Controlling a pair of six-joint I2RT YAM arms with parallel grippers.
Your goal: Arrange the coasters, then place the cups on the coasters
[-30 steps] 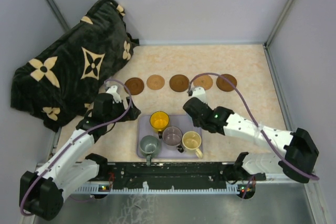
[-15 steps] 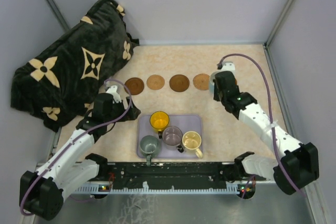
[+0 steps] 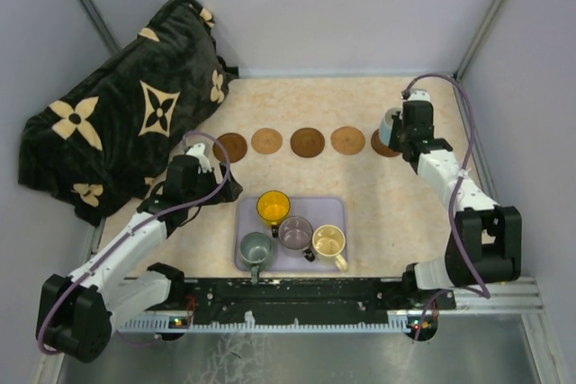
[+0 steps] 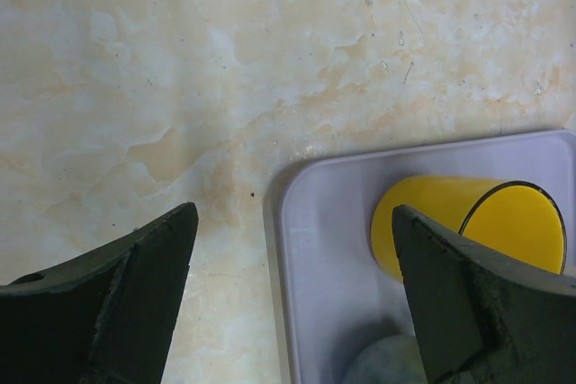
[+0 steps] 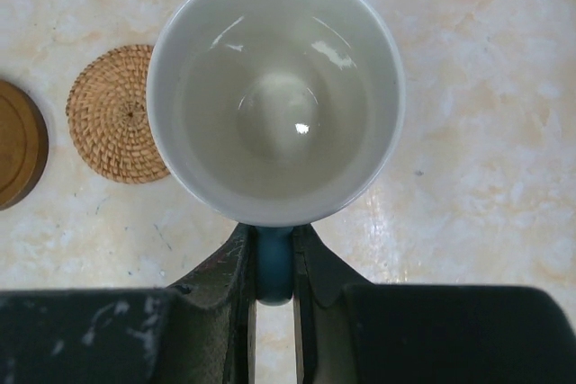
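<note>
Holding the white cup [image 5: 274, 96] mouth-up, handle toward frame bottom, my right gripper [image 5: 273, 254] pinches that handle; my left gripper [image 4: 292, 213] gapes empty.

The right arm [image 3: 443, 174] is stretched far forward along the right side, elbow folded back near its base, forearm running up to a wrist angled left. The right gripper [image 5: 273, 263] points down, its 2 fingers pinched tight on the blue handle of the white cup [image 5: 274, 87]. The left arm [image 3: 126, 245] reaches forward and inward, nearer its base. The left gripper [image 4: 294, 222] faces down, jaws spread wide.
</note>
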